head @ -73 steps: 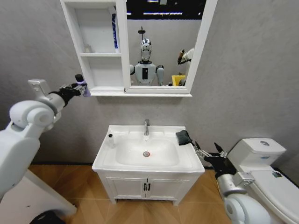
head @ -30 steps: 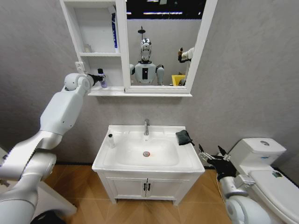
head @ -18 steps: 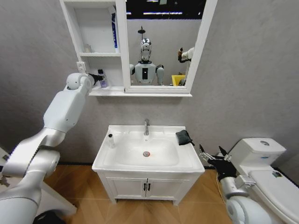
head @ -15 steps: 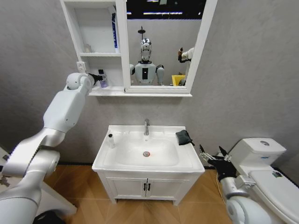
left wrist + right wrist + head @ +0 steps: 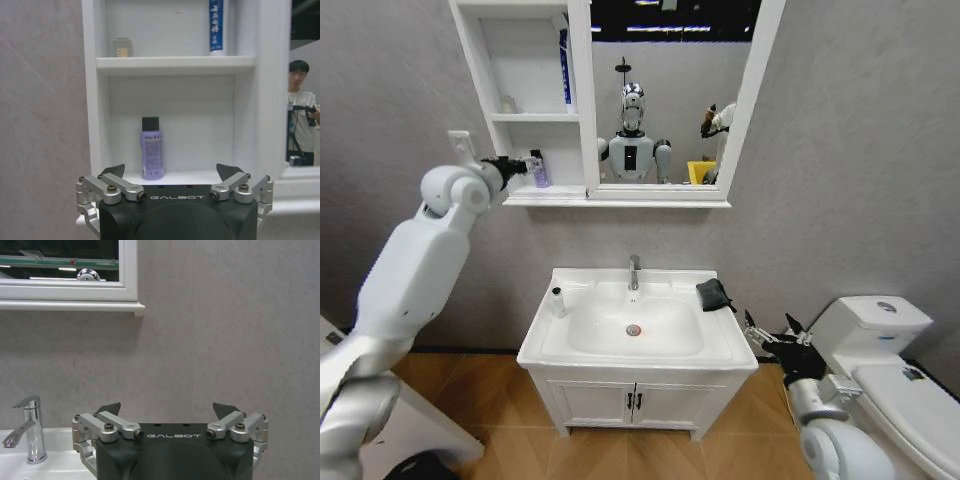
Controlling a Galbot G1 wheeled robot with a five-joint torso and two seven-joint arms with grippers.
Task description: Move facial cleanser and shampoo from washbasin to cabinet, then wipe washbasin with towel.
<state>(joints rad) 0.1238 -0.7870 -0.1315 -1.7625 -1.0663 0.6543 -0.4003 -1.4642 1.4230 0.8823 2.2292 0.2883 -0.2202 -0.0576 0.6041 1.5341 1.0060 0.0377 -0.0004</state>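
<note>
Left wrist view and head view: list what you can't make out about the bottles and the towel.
- Purple bottle: label print too small to read.
- White bottle on the washbasin: too small to identify.
- Towel: far side hidden by its own folds.
- Cabinet: top cut off by the edge.

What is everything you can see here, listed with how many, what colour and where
cabinet: one, white, on the wall above the washbasin, joined to the mirror
purple bottle: one, black cap, upright in the lowest cubbyhole
blue tube: one, upright in the cubbyhole above
small grey jar: one, same shelf, far side from the tube
mirror: one, white frame, beside the cabinet
washbasin: one, white, on a two-door vanity
tap: one, chrome, back rim
white bottle: one, dark cap, on the basin's left rim
towel: one, black, back right rim
toilet: one, white, right of the vanity
left gripper: open, just outside the lowest cubbyhole
right gripper: open, low beside the basin's right edge
</note>
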